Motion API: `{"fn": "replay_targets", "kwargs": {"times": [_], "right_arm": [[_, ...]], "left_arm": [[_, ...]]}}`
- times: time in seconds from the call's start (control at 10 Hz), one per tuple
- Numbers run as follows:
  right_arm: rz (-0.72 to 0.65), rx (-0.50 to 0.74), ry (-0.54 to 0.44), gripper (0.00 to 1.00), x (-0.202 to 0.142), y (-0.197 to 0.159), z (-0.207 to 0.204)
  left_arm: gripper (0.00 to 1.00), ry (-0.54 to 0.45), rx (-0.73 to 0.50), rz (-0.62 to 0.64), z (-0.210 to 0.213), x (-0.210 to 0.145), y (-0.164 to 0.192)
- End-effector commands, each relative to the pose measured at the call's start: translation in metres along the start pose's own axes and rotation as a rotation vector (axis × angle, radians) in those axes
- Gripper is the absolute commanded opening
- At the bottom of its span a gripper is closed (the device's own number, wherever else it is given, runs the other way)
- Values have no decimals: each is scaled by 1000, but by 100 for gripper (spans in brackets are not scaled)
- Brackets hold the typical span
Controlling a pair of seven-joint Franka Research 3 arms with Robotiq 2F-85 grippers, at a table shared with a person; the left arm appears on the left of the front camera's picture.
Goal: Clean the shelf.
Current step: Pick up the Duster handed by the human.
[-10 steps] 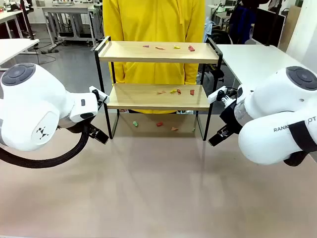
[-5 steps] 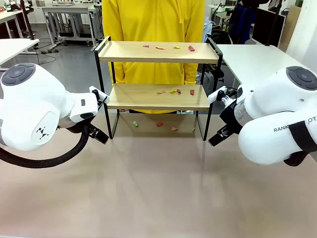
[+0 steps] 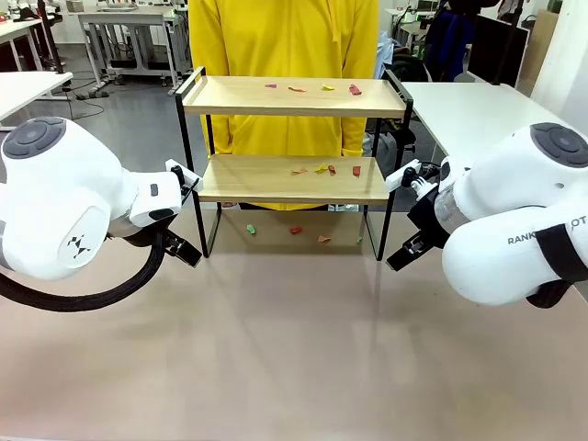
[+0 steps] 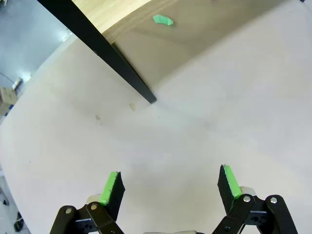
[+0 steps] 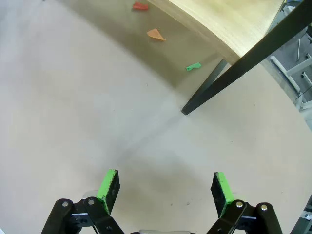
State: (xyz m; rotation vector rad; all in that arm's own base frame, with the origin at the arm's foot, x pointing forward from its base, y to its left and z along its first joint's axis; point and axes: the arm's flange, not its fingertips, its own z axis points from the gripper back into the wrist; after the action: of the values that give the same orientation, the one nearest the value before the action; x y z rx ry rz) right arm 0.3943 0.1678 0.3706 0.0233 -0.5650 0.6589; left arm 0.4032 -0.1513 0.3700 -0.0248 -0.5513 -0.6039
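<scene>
Both wrists hung low at either side of the table (image 3: 294, 358), angled down at its top; the left gripper (image 4: 169, 181) and the right gripper (image 5: 165, 181) each stood with jaws wide apart and nothing between them. Toward the far edge, midway between the two, the shelf (image 3: 239, 96) stood upright before a person in yellow (image 3: 285, 37), each gripper near one of its front legs without touching. Coloured scraps (image 3: 312, 88) lay on both boards and on the table beneath.
</scene>
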Motion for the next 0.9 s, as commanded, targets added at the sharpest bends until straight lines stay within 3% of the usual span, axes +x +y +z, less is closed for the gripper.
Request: {"fn": "replay_targets", "kwargs": {"times": [0.0,0.2,0.4,0.6,0.8], "right_arm": [[-30,-8,-10,100,23,-11,23],[-22,32,-1,100,52,-27,79],[1,157,-50,100,61,-56,117],[103,275,-108,100,53,-103,140],[297,380,-139,100,39,-161,133]], "left_arm": [[100,-28,-47,-11,20,17,12],[100,-28,-123,-14,65,40,47],[100,-2,-282,-98,92,52,90],[100,-73,-540,-261,101,58,151],[100,-261,-713,-452,78,59,206]]}}
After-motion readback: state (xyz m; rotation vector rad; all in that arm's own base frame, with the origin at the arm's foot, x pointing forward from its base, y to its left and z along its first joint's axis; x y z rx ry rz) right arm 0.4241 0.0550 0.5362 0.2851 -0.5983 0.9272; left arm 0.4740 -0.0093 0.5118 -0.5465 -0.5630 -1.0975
